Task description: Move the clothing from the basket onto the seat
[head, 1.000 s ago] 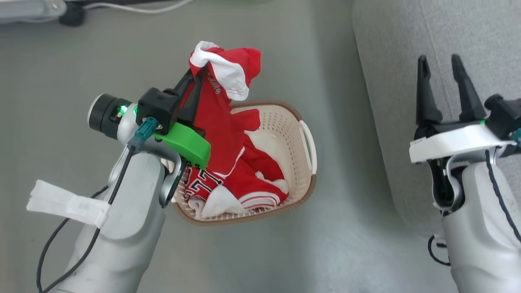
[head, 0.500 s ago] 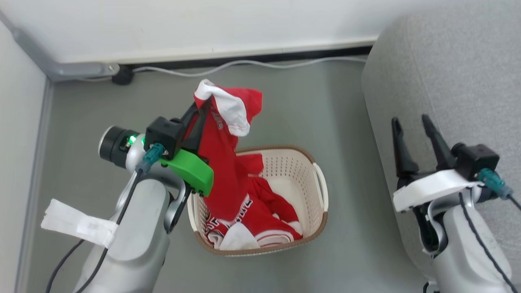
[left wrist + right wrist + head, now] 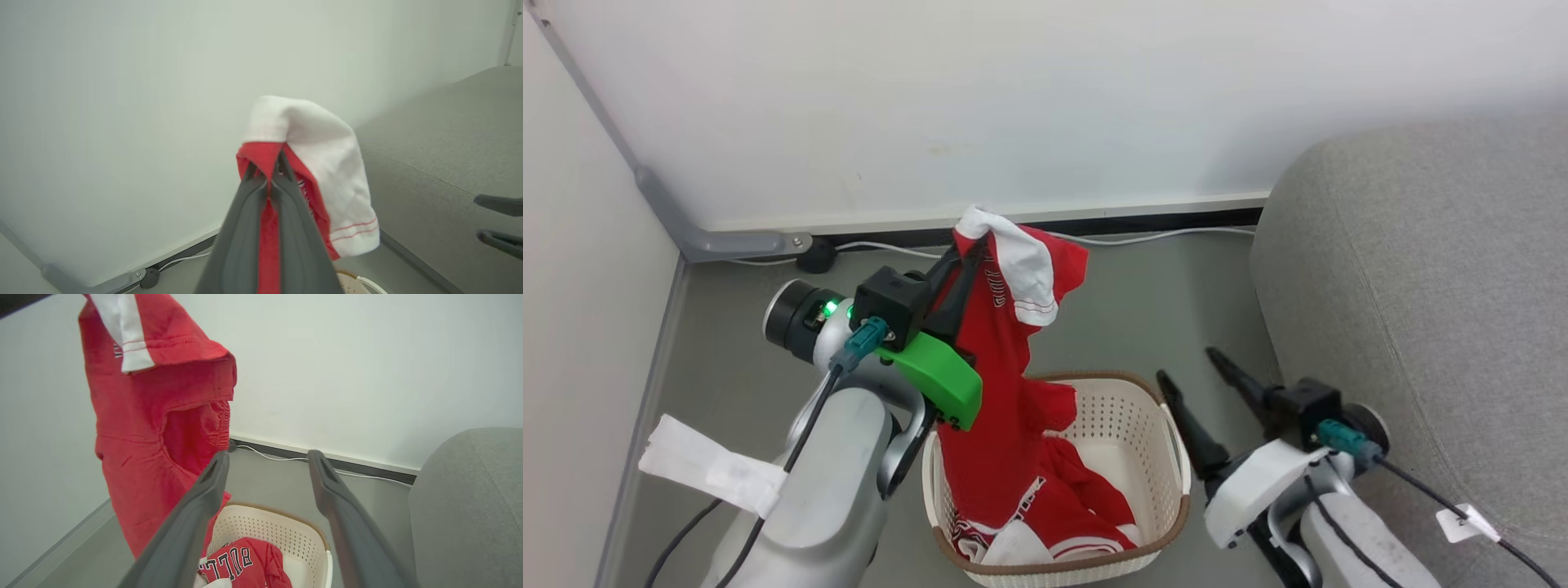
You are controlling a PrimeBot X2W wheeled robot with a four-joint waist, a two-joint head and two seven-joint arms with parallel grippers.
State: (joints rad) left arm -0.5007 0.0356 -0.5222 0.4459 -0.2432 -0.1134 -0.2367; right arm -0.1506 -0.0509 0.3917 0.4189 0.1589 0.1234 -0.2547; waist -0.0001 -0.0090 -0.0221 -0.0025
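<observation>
My left gripper (image 3: 968, 245) is shut on a red garment (image 3: 992, 384) with a white sleeve (image 3: 1023, 265), held high above the cream basket (image 3: 1131, 408). The cloth hangs down from the fingers into the basket. In the left wrist view the fingers (image 3: 253, 212) pinch red fabric (image 3: 261, 157) under the white sleeve (image 3: 322, 171). More red clothing (image 3: 1086, 510) lies in the basket, with lettering (image 3: 231, 559) showing in the right wrist view. My right gripper (image 3: 1186, 365) stands open between the basket and the grey sofa (image 3: 1421, 310), holding nothing.
A white wall (image 3: 1013, 98) with a dark baseboard and a white cable (image 3: 1160, 237) runs behind the basket. A grey conduit (image 3: 727, 243) and a black plug (image 3: 815, 260) sit in the left corner. Grey floor (image 3: 1143, 310) lies between basket and sofa.
The head camera has tilted up, bringing the wall into view. My left gripper has lifted the red garment higher out of the basket. My right gripper has swung left, off the sofa toward the basket.
</observation>
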